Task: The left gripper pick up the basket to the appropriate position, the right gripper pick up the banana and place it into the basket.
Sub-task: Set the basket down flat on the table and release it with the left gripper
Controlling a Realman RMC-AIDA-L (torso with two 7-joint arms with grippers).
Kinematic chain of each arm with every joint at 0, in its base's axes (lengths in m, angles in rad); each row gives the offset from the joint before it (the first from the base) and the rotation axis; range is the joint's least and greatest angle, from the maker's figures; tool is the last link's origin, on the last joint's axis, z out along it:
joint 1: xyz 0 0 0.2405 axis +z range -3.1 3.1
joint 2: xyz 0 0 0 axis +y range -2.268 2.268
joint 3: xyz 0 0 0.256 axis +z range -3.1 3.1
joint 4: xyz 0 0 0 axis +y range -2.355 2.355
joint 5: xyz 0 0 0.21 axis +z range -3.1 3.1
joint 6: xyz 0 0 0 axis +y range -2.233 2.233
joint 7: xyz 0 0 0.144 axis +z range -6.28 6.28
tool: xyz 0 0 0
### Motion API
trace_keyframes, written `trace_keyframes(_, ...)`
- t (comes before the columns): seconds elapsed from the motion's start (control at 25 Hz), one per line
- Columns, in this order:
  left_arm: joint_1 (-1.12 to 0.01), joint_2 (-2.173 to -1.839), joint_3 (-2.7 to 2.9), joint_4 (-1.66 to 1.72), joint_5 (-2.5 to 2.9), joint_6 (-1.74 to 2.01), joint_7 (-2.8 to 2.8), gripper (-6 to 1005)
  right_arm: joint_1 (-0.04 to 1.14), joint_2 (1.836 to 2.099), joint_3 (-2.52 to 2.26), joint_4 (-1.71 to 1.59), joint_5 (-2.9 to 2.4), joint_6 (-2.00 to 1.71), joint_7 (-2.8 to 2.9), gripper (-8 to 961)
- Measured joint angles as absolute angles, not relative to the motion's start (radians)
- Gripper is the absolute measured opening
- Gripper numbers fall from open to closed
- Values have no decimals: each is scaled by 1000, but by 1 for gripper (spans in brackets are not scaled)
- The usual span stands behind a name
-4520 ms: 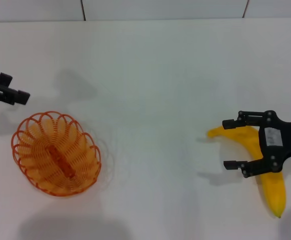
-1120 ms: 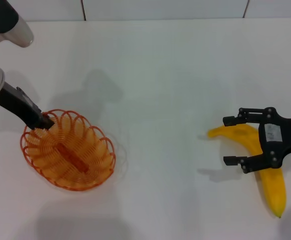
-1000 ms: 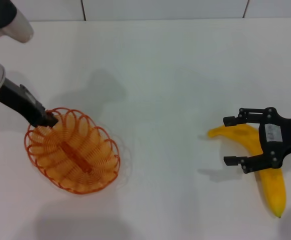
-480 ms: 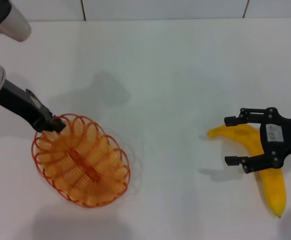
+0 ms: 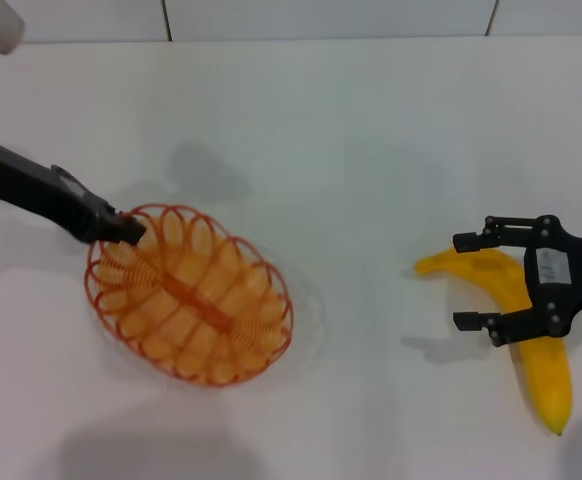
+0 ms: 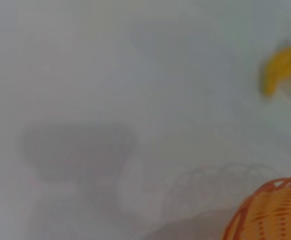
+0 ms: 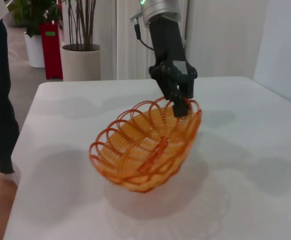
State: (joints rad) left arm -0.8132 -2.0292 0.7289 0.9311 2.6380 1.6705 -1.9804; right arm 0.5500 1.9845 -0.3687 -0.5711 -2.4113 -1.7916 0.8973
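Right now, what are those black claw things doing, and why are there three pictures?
Those claws are a robot's two hands, called grippers. The big picture looks down from a camera on the robot's head. The other two come from cameras on its wrists.

The left gripper is pinching the rim of the orange wire basket. In the right wrist picture you can see that basket lifted and tilted above the white table.

The right gripper is open and sits over the yellow banana, which lies on the table. It is not holding it yet.

The left wrist picture shows only a bit of basket and banana.
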Motion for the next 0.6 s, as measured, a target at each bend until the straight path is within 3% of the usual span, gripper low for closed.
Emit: trace_keyframes(0.6, -821, -2040, 700, 792, 2492, 1581, -2158, 88, 560, 1985, -366, -571, -2402, -1792, 897, 888)
